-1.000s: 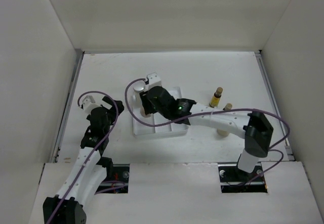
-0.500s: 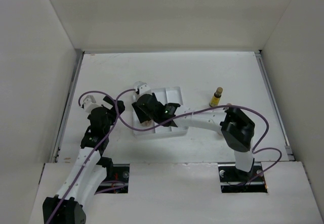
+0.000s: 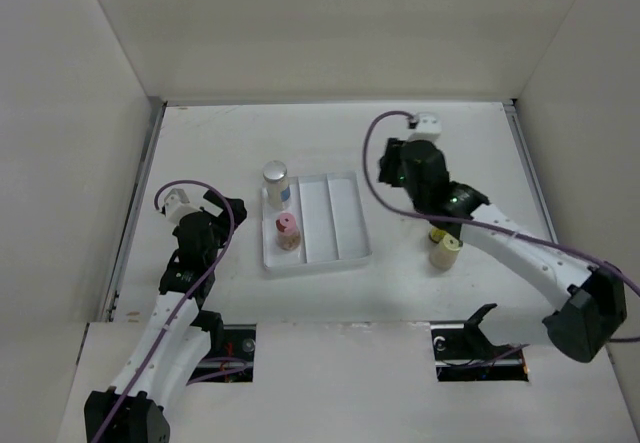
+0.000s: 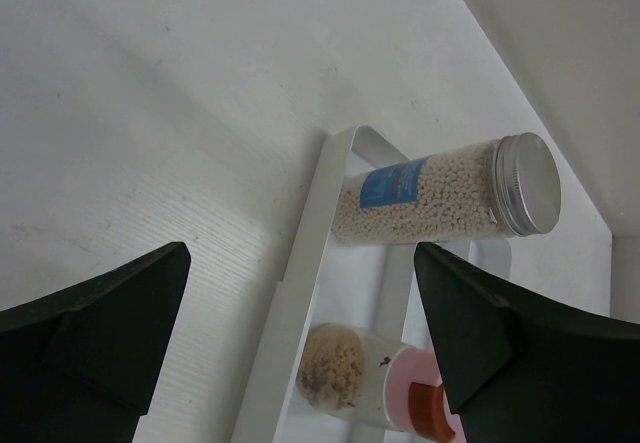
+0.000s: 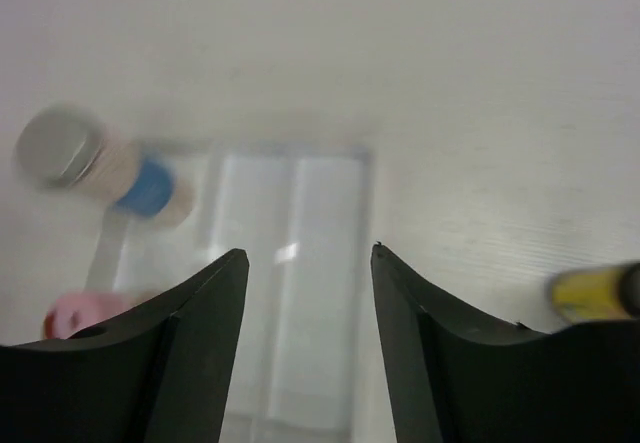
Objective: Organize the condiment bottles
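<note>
**A:** Got far with the sorting?

**B:** Partway, going by the count. Starting at the left: found the left pincer (image 4: 297, 263) spread wide with nothing in it, hanging near the tray's left side. Touched no bottle.

**A:** And inside the tray (image 3: 348, 213)?

**B:** Counted two bottles, both upright in the leftmost of three long slots. Saw the clear bottle (image 3: 276, 181) at the far end and the pink-capped bottle (image 3: 287, 231) nearer, close together but apart. Nothing in the middle and right slots.

**A:** Made of what, by the look?

**B:** Clear bottle: a see-through cylinder packed with pale little beads, topped by a brushed silver screw cap, wrapped with a blue label. Pink-capped bottle: see-through too, shorter, holding tan crumbs. Tray: smooth white, thin-walled, rounded at the corners. Table (image 3: 220, 143): white with a faint grain.

**A:** Further right?

**B:** Caught the right pincer (image 5: 307, 258) up over the table to the right of the tray, parted a moderate way, gripping nothing. Spotted a brown bottle (image 5: 588, 294) with a yellow label half hidden under that arm, and just beside it a squat cream bottle (image 3: 445, 254), matte and rounded. Both on the table, outside the tray. Could not find a second brown one. So: two placed, at least two yet to go in
</note>
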`<action>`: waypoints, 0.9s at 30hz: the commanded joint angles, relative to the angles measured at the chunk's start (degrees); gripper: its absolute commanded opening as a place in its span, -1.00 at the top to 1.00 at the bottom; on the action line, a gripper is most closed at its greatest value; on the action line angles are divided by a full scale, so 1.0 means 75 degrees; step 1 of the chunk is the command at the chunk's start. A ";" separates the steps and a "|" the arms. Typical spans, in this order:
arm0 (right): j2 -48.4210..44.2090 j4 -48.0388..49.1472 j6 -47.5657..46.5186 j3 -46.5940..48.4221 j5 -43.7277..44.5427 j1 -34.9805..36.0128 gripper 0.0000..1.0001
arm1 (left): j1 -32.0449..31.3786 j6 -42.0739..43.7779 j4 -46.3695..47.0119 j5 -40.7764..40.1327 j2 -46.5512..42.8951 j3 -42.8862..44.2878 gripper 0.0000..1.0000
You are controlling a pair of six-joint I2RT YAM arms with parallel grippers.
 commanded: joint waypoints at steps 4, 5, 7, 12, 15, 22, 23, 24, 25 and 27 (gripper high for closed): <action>-0.0575 0.0017 0.0357 -0.0964 0.0754 -0.2393 0.06 | -0.0022 -0.0019 0.0242 0.0025 -0.0093 -0.0018 -1.00; -0.0528 -0.0018 0.0368 -0.0976 0.0742 -0.2616 0.01 | -0.0033 -0.0019 0.0231 0.0025 -0.0092 -0.0018 -1.00; -0.0411 -0.0123 0.0345 -0.0965 0.0800 -0.2933 -0.21 | -0.0045 -0.0031 0.0219 0.0025 -0.0069 -0.0006 -1.00; -0.0130 -0.0112 0.0322 -0.1011 0.0661 -0.3298 -0.31 | -0.0057 -0.0007 0.0219 0.0025 0.0001 0.0006 -1.00; 0.0058 -0.0147 0.0333 -0.1081 0.0532 -0.3298 -0.28 | -0.0045 -0.0007 0.0242 0.0025 0.0013 -0.0018 -1.00; 0.0258 -0.0159 0.0462 -0.1258 0.0402 -0.3274 0.00 | -0.0045 0.0004 0.0254 0.0025 0.0048 -0.0053 -1.00; 0.0281 -0.0194 0.0462 -0.1258 0.0402 -0.3274 0.00 | -0.0045 0.0004 0.0254 0.0025 0.0048 -0.0053 -1.00; 0.0293 -0.0241 0.0462 -0.1223 0.0414 -0.3274 0.03 | -0.0045 0.0004 0.0254 0.0025 0.0037 -0.0053 -1.00; 0.0316 -0.0287 0.0462 -0.1199 0.0426 -0.3274 0.16 | -0.0045 0.0004 0.0254 0.0025 0.0025 -0.0053 -1.00; 0.0328 -0.0300 0.0439 -0.1129 0.0519 -0.3251 0.37 | -0.0045 -0.0007 0.0254 0.0025 0.0002 -0.0065 -1.00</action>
